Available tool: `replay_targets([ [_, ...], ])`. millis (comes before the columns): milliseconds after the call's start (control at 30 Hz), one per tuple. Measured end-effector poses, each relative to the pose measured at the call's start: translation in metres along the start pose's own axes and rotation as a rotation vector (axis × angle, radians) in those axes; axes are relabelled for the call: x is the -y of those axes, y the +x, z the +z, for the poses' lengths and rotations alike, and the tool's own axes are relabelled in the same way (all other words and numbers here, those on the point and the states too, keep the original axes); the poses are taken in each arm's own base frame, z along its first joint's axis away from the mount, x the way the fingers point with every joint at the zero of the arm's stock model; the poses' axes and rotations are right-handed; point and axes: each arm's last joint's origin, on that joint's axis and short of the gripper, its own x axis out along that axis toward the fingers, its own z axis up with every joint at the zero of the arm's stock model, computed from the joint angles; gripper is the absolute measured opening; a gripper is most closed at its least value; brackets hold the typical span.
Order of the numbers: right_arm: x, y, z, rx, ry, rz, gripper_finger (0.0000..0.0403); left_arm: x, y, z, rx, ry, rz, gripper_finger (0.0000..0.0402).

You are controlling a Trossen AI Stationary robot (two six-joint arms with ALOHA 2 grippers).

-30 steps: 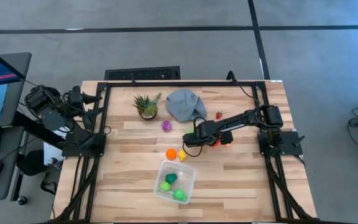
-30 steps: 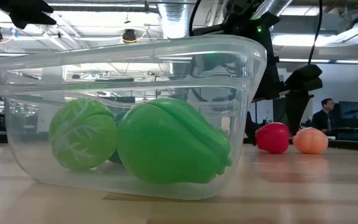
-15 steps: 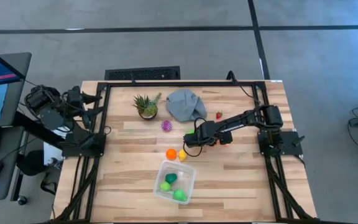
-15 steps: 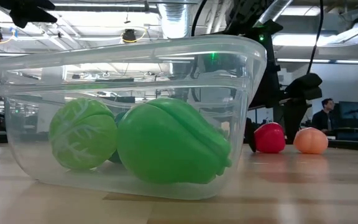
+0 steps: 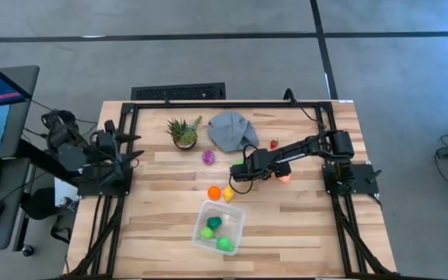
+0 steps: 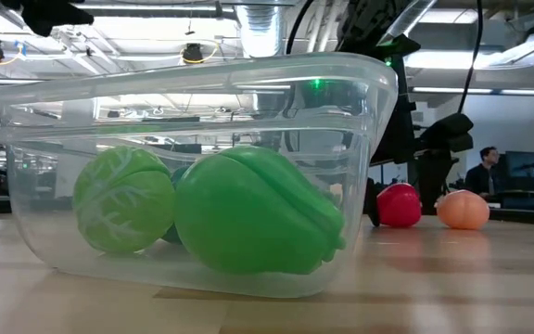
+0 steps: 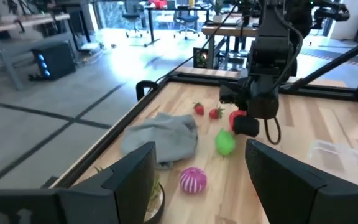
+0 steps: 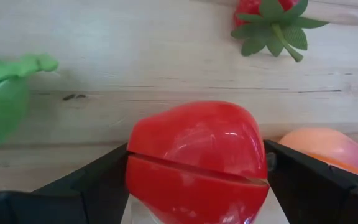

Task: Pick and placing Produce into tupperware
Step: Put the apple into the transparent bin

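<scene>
Straddling a red toy fruit (image 8: 197,158), the right hand (image 5: 249,170) is seen at frame centre on the counter (image 5: 302,225).
Its fingers are spread wide around the fruit; the tupperware (image 5: 219,226) lies lower centre; the left hand (image 5: 123,148), partly open, is parked at left.
</scene>
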Motion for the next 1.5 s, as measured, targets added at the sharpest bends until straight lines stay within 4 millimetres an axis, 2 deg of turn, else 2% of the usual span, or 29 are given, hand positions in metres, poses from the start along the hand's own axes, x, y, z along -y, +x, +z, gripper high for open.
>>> replay_targets([
  [433,0.0,0.0,-0.001,0.021,-0.007,-0.005,0.036,0.001,0.002,-0.002,0.018,-0.012,0.035,0.024],
  [933,0.004,-0.007,-0.02,0.035,0.004,-0.012,0.036,0.001,0.002,-0.002,0.019,-0.014,0.039,0.024],
  [1233,0.016,-0.028,-0.023,0.075,0.027,0.023,0.0339,0.001,0.002,-0.002,0.024,-0.013,0.048,0.024],
  [1500,0.029,-0.047,-0.024,0.112,0.016,0.058,0.0349,0.0,0.001,-0.002,0.035,-0.013,0.072,0.024],
])
